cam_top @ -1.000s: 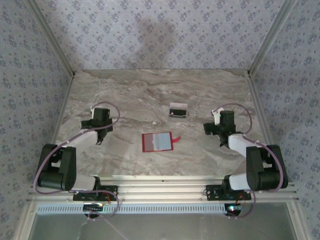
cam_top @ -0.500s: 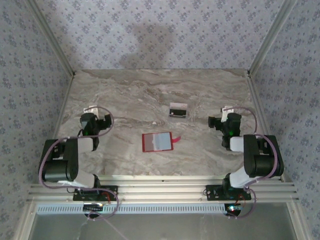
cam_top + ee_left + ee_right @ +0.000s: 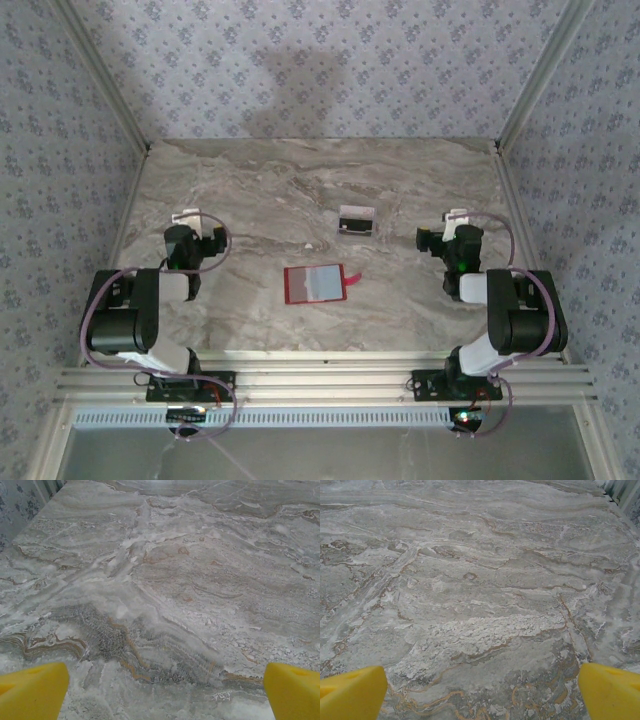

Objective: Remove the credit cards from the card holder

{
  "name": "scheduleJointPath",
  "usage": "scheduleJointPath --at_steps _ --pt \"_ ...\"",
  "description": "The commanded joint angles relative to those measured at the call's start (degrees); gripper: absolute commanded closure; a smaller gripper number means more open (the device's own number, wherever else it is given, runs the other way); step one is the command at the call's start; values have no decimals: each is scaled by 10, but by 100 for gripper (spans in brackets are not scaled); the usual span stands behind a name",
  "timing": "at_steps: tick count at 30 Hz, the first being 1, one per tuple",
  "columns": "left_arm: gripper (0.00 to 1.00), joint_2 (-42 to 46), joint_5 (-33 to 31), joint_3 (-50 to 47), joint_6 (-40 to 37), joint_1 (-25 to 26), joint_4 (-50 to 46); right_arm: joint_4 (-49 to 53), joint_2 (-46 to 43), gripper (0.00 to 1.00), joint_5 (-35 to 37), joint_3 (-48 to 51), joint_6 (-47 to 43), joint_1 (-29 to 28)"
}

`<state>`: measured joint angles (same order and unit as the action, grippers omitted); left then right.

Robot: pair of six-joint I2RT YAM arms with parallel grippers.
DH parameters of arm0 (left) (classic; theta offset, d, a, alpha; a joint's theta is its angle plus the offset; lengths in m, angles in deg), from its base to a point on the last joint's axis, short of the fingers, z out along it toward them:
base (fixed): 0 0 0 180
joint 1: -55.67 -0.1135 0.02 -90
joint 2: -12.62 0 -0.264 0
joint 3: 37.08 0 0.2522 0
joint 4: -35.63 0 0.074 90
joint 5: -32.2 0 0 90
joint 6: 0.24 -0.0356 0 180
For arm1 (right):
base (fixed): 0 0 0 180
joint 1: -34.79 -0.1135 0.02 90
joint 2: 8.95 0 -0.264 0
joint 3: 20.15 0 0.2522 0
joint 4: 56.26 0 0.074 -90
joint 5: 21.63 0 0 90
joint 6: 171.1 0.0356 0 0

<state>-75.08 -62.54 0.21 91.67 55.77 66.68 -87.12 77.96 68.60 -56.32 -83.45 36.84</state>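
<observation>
Flat red folding card holder (image 3: pixel 315 284): lying open, pale pocket up.
Small whitish credit cards (image 3: pixel 356 221): beyond it, apart.
Left gripper (image 3: pixel 162 692): spread wide, empty.
Right gripper (image 3: pixel 482 692): spread wide, empty.

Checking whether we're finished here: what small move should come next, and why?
Probably none: the credit cards lie on the table apart from the open card holder, and the left hand and right hand are open, empty, away from both.

The credit cards (image 3: pixel 356 221) sit too small to count; the left wrist view crops the yellow fingertips (image 3: pixel 30 692).
</observation>
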Motion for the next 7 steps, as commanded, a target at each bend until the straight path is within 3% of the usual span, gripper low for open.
scheduleJointPath --at_steps 1,7 --pt "0 -4 11 2 -6 -5 18 -18 4 0 10 2 6 -4" --pt "0 -4 13 3 -7 -6 16 -17 5 0 3 0 7 -2"
